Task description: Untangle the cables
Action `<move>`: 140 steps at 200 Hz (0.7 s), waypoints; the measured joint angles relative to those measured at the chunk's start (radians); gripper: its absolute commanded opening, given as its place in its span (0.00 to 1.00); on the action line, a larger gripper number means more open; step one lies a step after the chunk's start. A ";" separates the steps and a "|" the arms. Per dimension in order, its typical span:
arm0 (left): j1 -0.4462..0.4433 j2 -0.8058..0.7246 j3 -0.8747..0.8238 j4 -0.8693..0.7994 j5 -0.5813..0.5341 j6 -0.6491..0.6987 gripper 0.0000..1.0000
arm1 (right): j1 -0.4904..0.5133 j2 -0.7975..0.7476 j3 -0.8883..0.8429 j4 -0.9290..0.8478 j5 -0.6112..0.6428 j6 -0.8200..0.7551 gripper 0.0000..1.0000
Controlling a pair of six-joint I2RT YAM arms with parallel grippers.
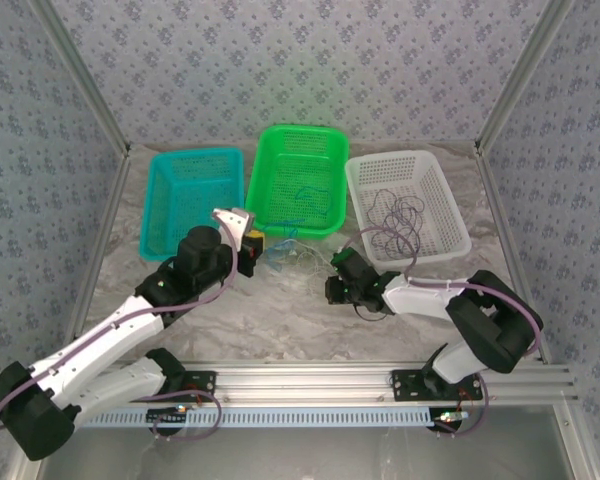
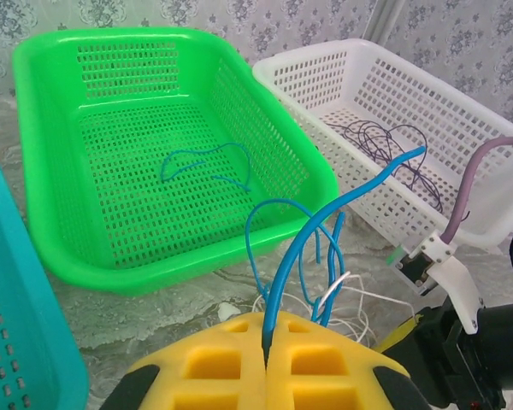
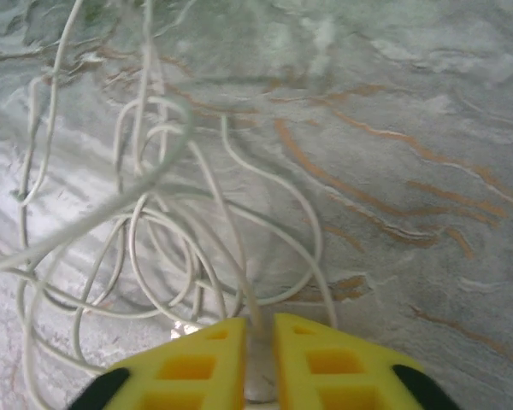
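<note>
Top external view: on the marbled grey table stand a teal perforated plastic basket, a green perforated plastic basket and a white perforated plastic basket. A thin dark purplish-brown cable lies coiled in the white one. The loose tangle sits on the table just before the green basket, between the left gripper and the right gripper, which is about as near to it as the left. Left wrist view: the left gripper has its yellow jaws pressed together on a thin blue cable, whose long run rises away and rightward toward the white basket, above a thin pale whitish cable. A second blue strand lies in the green basket. Right wrist view: the right gripper holds its yellow jaws slightly apart directly over the pale whitish cable. One strand runs into the gap, and the loops spread ahead and to the left. I can read no brand, label or writing anywhere.
</note>
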 measured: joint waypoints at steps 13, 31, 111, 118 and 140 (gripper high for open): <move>0.000 0.008 0.000 0.000 0.005 0.000 0.00 | 0.012 -0.029 0.000 -0.014 0.004 -0.001 0.69; 0.000 0.019 0.000 0.000 0.011 -0.001 0.00 | 0.027 -0.103 0.000 -0.040 0.018 -0.008 0.76; 0.001 0.081 0.000 0.031 0.063 -0.048 0.00 | 0.097 -0.314 0.011 -0.034 0.056 -0.089 0.80; 0.001 0.086 0.000 0.035 0.067 -0.054 0.00 | 0.103 -0.311 0.011 -0.015 0.052 -0.096 0.80; 0.000 0.101 0.000 0.056 0.086 -0.072 0.00 | 0.123 -0.274 0.017 0.063 0.035 -0.119 0.82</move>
